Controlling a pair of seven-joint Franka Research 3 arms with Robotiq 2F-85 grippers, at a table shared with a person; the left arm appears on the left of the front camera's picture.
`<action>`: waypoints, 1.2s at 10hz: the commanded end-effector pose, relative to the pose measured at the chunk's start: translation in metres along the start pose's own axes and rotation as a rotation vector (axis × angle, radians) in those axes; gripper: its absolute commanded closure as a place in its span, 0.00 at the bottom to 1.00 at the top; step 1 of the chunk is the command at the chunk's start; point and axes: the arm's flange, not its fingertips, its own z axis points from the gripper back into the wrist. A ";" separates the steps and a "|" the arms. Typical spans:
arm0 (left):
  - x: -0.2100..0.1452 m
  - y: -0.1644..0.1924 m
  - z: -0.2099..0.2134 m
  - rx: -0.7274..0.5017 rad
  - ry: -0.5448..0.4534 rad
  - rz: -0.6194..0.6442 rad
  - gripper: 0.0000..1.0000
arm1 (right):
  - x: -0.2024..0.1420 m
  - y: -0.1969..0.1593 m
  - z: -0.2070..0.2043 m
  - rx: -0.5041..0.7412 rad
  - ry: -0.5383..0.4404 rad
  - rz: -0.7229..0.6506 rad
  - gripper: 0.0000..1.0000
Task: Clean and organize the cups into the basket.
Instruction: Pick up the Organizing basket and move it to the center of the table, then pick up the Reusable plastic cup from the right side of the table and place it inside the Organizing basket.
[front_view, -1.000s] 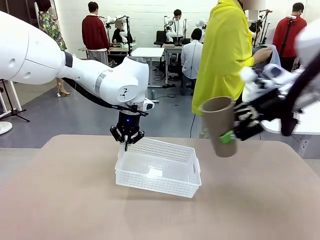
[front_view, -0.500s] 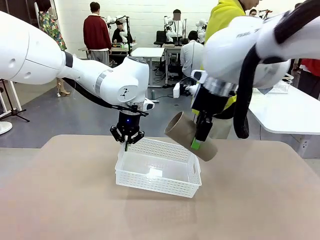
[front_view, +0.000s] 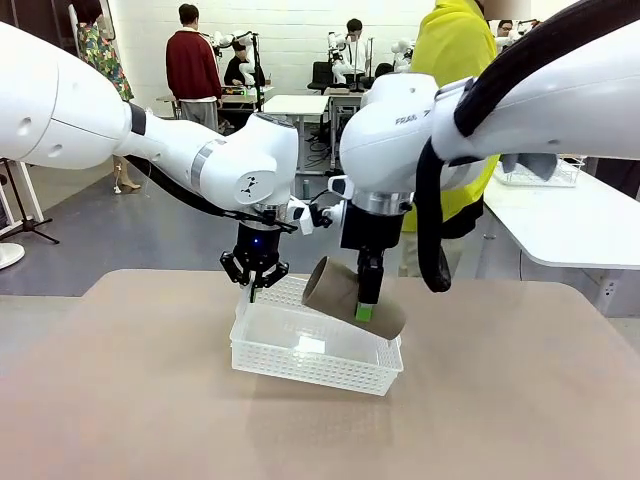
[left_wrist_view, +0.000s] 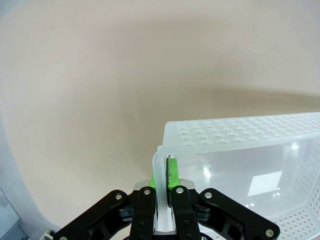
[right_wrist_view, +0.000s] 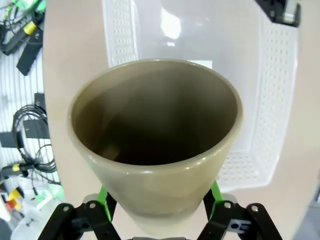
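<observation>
Left hand is pinched tight on the basket corner rim, right hand grips a tan cup tilted above it.

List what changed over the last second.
The right gripper carried the tan-brown tapered cup leftward and down, tipping it sideways over the white lattice plastic basket. The left gripper stayed shut on the basket's far corner, and the basket did not move.

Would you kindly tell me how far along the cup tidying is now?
Done: the left gripper is shut on the basket rim; no cup lies inside. In hand: the right gripper holds a tan cup tilted above it. Left: setting it in.
</observation>
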 end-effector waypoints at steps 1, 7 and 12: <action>-0.002 0.002 -0.002 -0.002 -0.003 -0.002 1.00 | 0.014 -0.005 -0.016 -0.001 0.049 0.019 0.17; -0.002 0.002 -0.002 -0.002 -0.003 -0.002 1.00 | 0.022 -0.003 -0.062 0.029 0.009 0.088 0.17; -0.002 0.002 -0.002 -0.002 -0.003 -0.002 1.00 | 0.016 0.000 -0.067 0.052 -0.002 0.084 0.04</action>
